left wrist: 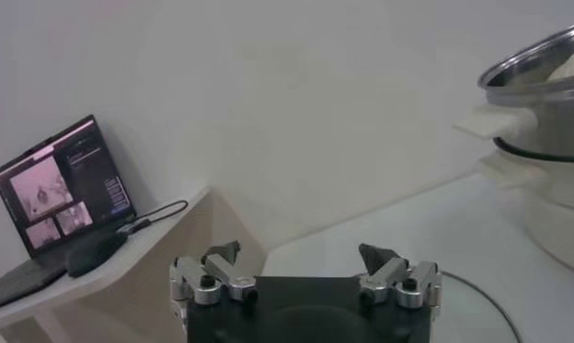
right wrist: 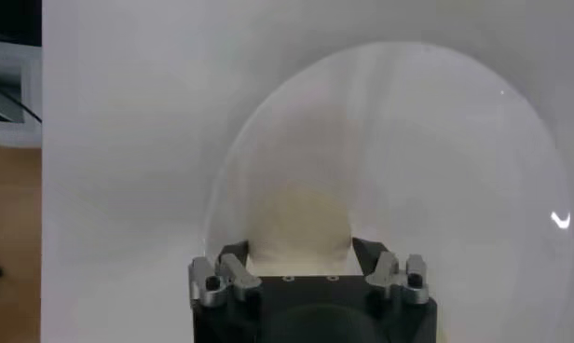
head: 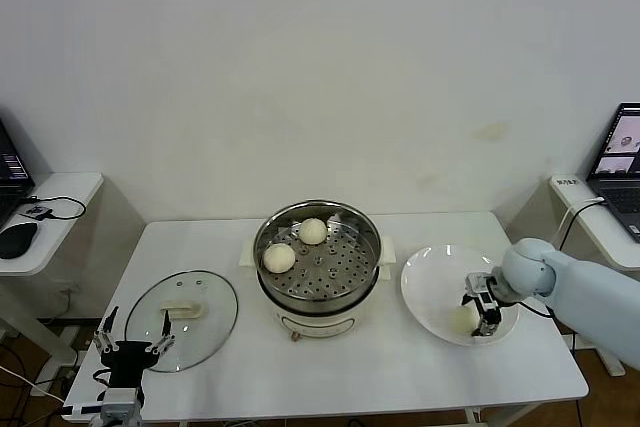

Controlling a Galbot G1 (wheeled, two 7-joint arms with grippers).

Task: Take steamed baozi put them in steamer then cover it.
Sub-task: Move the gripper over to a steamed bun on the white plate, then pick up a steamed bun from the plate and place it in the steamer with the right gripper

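Plain white room with a white worktable and two side desks.
A bare white wall [head: 320,67] backs the tabletop [head: 350,372]. A side desk [head: 45,222] on one side holds a black mouse [head: 17,239]; the opposite desk [head: 600,227] carries an open laptop [head: 622,172].

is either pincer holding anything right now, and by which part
The right pincer brackets a small round cream-white bun by its sides, on the flat white round plate; whether it has closed on it cannot be told. The left pincer is open, holding nothing.
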